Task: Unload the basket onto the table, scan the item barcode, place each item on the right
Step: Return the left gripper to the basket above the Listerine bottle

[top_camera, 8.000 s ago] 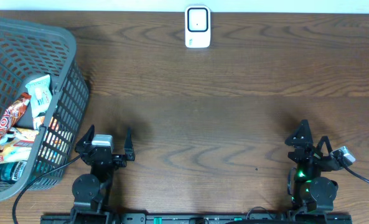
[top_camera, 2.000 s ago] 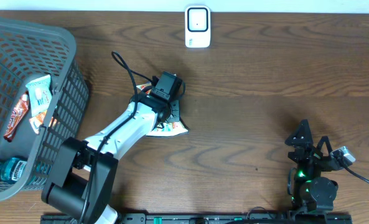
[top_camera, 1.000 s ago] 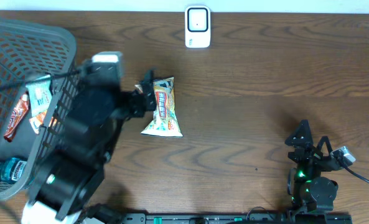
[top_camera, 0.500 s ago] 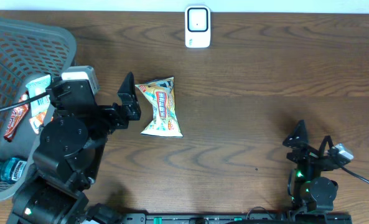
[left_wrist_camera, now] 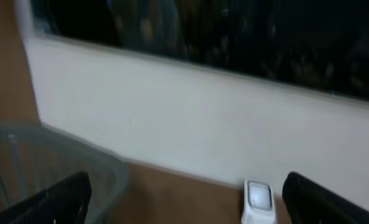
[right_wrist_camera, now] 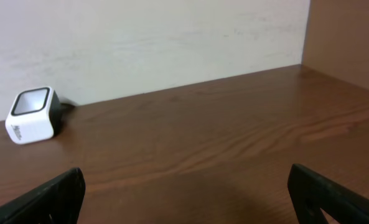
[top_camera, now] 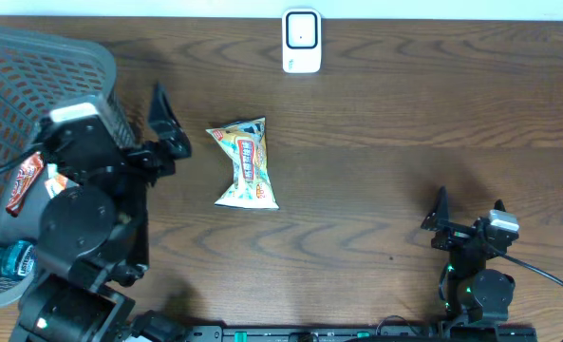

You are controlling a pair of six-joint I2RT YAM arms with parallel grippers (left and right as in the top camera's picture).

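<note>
Overhead first: the table (top_camera: 376, 114) is dark brown wood with a strong grain, and a pale strip of wall runs along its far edge. A white scanner (top_camera: 301, 41) stands at mid far edge. The snack bag (top_camera: 246, 163) lies flat on the table, nearer than the scanner and clear of both arms. A grey basket (top_camera: 72, 52) holding packets sits at the left end. The left arm (top_camera: 77, 204) rises beside it, left jaws wide and empty. The right arm (top_camera: 476, 285) sits at the near right, right jaws wide and empty.

Left wrist, blurred: white wall (left_wrist_camera: 172, 106), dark band (left_wrist_camera: 234, 31) above, basket rim lower left, scanner at the wall foot.

Right wrist: bare table, scanner left against an off-white wall, brown panel (right_wrist_camera: 346, 37) closing the right side.
</note>
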